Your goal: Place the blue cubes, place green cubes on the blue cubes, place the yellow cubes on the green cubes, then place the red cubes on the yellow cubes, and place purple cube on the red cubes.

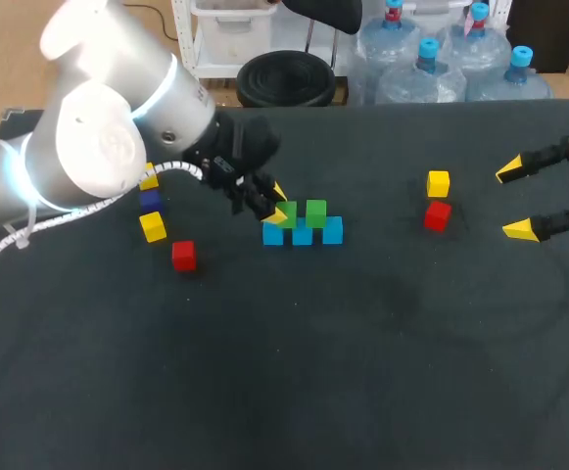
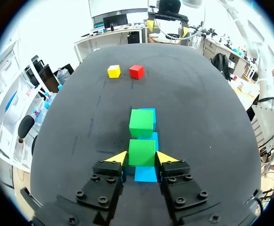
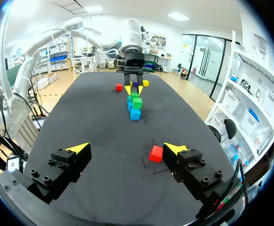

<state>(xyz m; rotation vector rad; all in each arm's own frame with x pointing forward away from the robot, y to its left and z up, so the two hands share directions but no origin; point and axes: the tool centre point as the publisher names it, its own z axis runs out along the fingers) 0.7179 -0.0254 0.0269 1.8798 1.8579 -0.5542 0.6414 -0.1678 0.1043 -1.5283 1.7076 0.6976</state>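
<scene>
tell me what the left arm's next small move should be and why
Probably just open the left gripper: its fingers look pressed on both sides of the green cube, which already seems to sit on the blue cubes, in line with the other green cube.

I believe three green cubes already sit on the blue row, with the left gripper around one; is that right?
Not quite: only two green cubes sit on the blue row, as the left wrist view shows. The left gripper is around the nearer green cube.
</scene>
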